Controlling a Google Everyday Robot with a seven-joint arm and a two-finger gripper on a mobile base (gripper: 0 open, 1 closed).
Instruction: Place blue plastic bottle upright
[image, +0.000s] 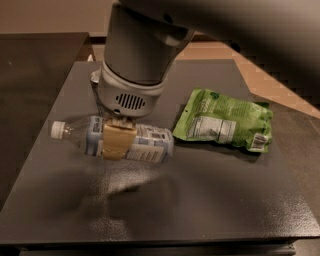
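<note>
I see the gripper (118, 141) clamped around the middle of the blue plastic bottle (150, 145). The bottle lies sideways between the fingers (white cap (57, 129) sticking out to their left in the view), just above the dark table (200, 200). A green pouch (225, 125) rests right of the fingers.

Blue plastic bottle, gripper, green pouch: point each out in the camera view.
blue plastic bottle (152, 145), camera view, on the printed label toward its base.
gripper (119, 139), camera view, between its fingertips, clamped across the bottle's middle.
green pouch (225, 122), camera view, on its printed front, right of the bottle.
</note>
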